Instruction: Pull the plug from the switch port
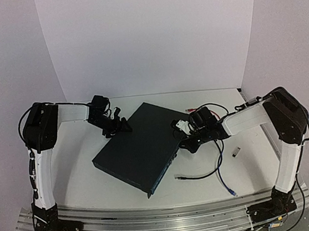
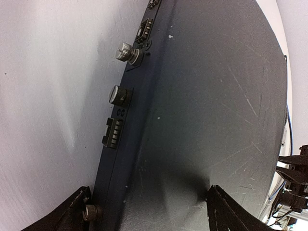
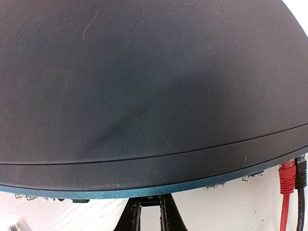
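Right gripper [image 3: 150,206]: jaws all but closed at the socket face of the switch [image 1: 138,148]; contents not discernible. Left gripper [image 2: 149,190]: jaws wide apart astride the switch's rear edge, clamping it. Switch: flat, askew, midway across the table [image 1: 83,179].

Robotics lab bench, white backdrop walls [image 1: 150,32], aluminium mounting rail [image 1: 155,222], loose network cables [image 1: 220,166] on white table [image 1: 78,180]

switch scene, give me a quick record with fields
switch: flat on the table, angled
left fingers: apart, astride the switch's rear edge
right fingers: close together at the port face
red plug: against the port face, right of the right fingers
black cable: loose on the table, near the port face
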You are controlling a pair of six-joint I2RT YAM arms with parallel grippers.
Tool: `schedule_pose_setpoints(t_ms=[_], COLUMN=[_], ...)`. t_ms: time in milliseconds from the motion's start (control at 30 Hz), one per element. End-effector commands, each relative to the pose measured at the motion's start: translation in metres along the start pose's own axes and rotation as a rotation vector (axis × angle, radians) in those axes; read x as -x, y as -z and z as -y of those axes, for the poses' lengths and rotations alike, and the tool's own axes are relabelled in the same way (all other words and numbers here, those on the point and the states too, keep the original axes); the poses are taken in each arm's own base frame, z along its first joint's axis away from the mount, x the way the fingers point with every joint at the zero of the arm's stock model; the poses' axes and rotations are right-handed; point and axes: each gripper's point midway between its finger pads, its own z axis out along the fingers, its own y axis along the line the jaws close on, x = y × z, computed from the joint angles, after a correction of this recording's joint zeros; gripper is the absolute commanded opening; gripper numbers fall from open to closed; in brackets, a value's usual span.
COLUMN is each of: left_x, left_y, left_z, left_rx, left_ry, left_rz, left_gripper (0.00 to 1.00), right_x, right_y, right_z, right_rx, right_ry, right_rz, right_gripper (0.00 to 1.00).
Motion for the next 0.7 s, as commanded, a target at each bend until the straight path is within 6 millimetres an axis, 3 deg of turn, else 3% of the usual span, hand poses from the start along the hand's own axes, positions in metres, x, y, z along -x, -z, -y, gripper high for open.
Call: schedule_pose_setpoints(t_ms=[0,400,533,667], left_x=[-0.035,-0.033,-0.033,-0.033], left_y=[-0.024,-0.024,-0.023,-0.022], left_z=[-0.037,-0.039,-0.038,-0.037], left_rx=[0.129,0.145,0.143,0.139], left_ry=[0.039,0.048,0.046,0.045], left_rz=[-0.112,-0.114,-0.112,-0.11], left_gripper=[0.81,0.8,0.8,0.8], right_x=[-0.04,-0.064,-0.048,-0.018], right_y=[0.001,0.004,0.009,0.023], right_z=[0.0,0.004,0.0,0.003], right_rx=[-0.032,-0.081,-0.058,-0.065], right_ry=[-0.043,-0.036,-0.041,-0.122], right_rz=[-0.103,-0.105,-0.061,0.017], right_gripper=[0.11,0.19,0.22,0.25])
